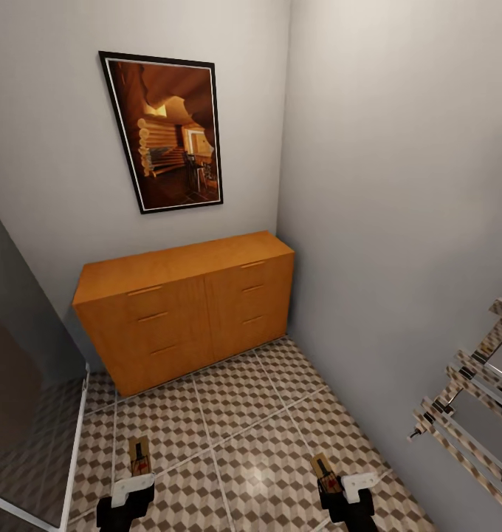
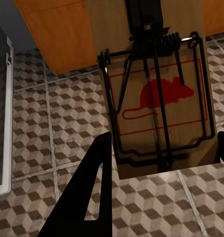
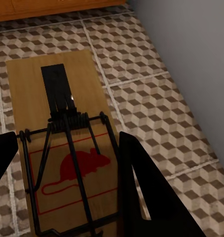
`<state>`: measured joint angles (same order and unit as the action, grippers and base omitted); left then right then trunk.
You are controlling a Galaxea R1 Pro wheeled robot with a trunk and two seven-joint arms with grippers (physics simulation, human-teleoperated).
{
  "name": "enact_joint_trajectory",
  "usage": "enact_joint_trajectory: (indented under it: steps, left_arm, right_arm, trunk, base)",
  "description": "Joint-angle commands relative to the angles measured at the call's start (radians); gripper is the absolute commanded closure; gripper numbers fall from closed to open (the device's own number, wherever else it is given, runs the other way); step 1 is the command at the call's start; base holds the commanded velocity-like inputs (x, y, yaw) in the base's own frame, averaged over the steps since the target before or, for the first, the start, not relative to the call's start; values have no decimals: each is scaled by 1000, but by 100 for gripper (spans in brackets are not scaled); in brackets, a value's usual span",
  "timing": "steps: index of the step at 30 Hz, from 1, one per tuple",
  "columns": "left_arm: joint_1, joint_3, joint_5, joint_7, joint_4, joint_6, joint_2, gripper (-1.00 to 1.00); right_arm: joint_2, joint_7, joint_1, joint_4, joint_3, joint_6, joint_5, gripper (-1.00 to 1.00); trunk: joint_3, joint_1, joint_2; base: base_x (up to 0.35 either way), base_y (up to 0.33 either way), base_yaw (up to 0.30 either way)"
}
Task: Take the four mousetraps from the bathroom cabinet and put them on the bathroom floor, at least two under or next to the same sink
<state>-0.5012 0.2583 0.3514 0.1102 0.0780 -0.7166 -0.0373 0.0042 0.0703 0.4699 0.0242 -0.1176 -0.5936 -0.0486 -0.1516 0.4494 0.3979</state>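
While each hand (image 1: pixel 133 493) (image 1: pixel 342 493) grips one, both mousetraps (image 1: pixel 139 457) (image 1: pixel 324 471) jut forward.

My black left gripper (image 1: pixel 136 493) carries a tan wooden mousetrap (image 2: pixel 156 94) printed with a red mouse outline and black wire. The tiled floor (image 1: pixel 243 421) shows brown, beige and white cubes. The low wooden cabinet (image 1: pixel 188 310) is orange-brown; walls pale grey.

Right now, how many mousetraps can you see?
2. One mousetrap is held in the left gripper, the other mousetrap in the right gripper, both above the bathroom floor. More may be hidden inside the closed cabinet.
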Motion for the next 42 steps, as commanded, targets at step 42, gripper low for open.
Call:
enact_joint_trajectory:
  steps: [42]
  left_arm:
    - [-2,9,-2,8,3,-4,2,100]
  right_arm:
    - [0,11,1,-1,-5,-5,-4,100]
  trunk:
    - [-5,1,2]
  base:
    - [0,0,23]
